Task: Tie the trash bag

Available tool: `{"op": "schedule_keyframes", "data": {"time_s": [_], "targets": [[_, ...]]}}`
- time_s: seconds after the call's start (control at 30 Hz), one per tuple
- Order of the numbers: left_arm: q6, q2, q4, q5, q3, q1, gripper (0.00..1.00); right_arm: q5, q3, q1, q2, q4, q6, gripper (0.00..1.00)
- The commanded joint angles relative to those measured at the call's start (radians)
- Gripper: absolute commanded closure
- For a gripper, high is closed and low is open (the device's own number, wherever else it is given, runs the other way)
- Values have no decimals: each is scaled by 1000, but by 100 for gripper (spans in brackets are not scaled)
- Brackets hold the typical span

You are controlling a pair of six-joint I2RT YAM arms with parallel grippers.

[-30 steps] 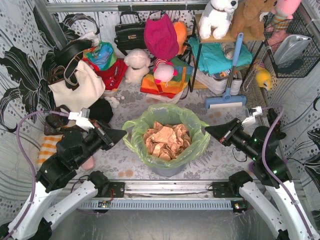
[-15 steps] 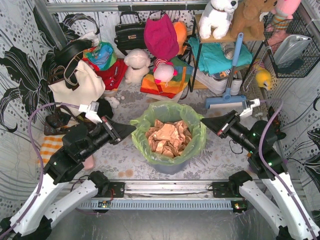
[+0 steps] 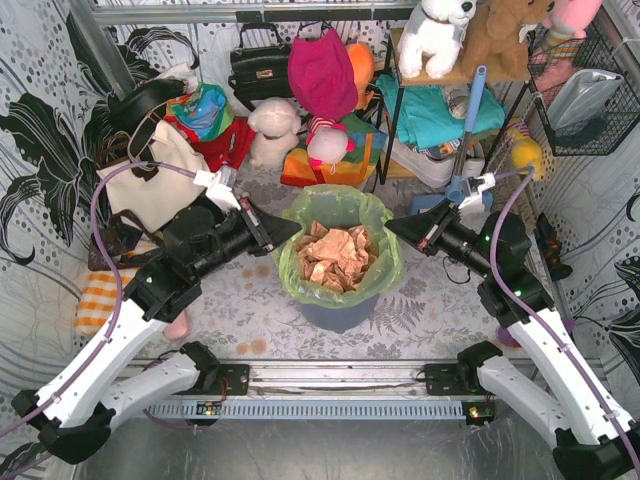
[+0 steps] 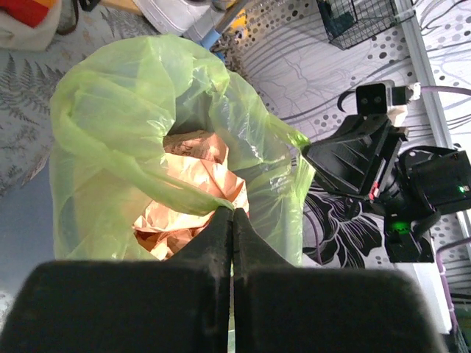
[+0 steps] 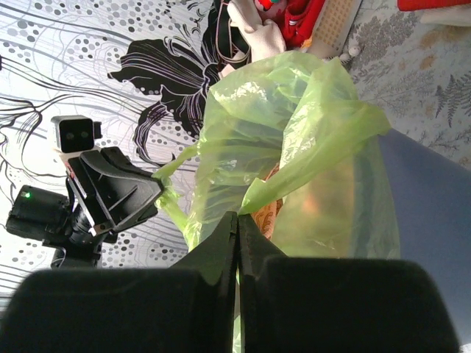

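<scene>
The lime-green trash bag (image 3: 338,206) lines a blue-grey bin (image 3: 335,312), and crumpled tan paper (image 3: 335,255) shows in its mouth. My left gripper (image 3: 290,228) is at the bag's left rim and my right gripper (image 3: 393,228) at its right rim. In the left wrist view the left gripper (image 4: 232,213) is shut, with a fold of the trash bag (image 4: 118,110) pinched at its tips. Seen from the right wrist, the right gripper (image 5: 238,217) is shut on another fold of the trash bag (image 5: 294,118). Both edges are pulled in over the paper.
Behind the bin lie handbags (image 3: 150,170), a black purse (image 3: 258,68), plush toys (image 3: 272,130) and folded cloths (image 3: 325,165). A blue squeegee (image 3: 455,195) leans on a shelf (image 3: 440,120) at the back right. A wire basket (image 3: 585,95) hangs on the right wall.
Both grippers have risen and moved inward and away from the bases, each shut on a rim edge. The bag's mouth has narrowed and its sides have come off the bin.
</scene>
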Motion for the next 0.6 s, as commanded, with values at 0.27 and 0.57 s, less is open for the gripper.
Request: {"op": "schedule_keyframes", "data": {"time_s": [0.27, 0.57], "targets": [[88, -87, -86, -49, -31, -3, 100, 57, -6, 3, -99, -111, -82, 100], [36, -234, -192, -144, -132, -3, 100, 239, -56, 3, -251, -337, -79, 100]]}}
